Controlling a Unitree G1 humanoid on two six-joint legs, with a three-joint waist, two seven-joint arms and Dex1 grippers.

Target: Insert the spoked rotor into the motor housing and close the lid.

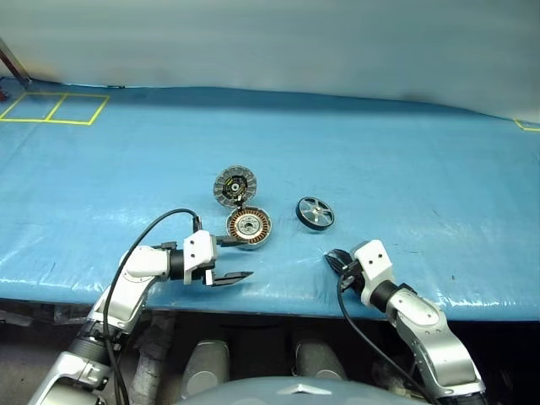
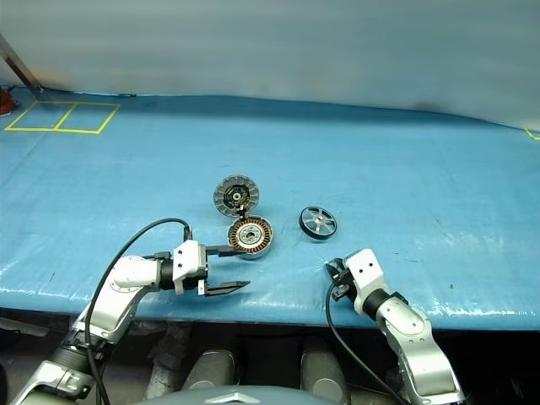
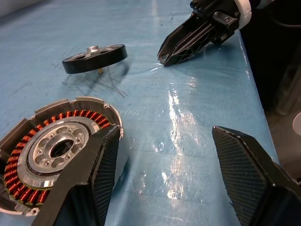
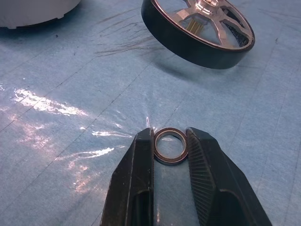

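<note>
The spoked rotor (image 1: 315, 213), a black-rimmed wheel with silver spokes, rests tilted on the blue table, right of the motor housing (image 1: 249, 226). The housing's copper windings face up. Its lid (image 1: 234, 185) stands swung open on the far side. My left gripper (image 1: 243, 259) is open at the housing's near side, one finger beside its wall and the other toward the table edge. My right gripper (image 4: 169, 136) sits low on the table, nearer than the rotor (image 4: 197, 30), and is shut on a small silver metal ring (image 4: 170, 147) pinched between its fingertips.
The blue sheet (image 1: 405, 169) covers the whole table, and its front edge (image 1: 278, 295) runs just behind both grippers. Yellow tape squares (image 1: 55, 108) mark the far left corner. A black cable (image 1: 148, 232) loops above the left wrist.
</note>
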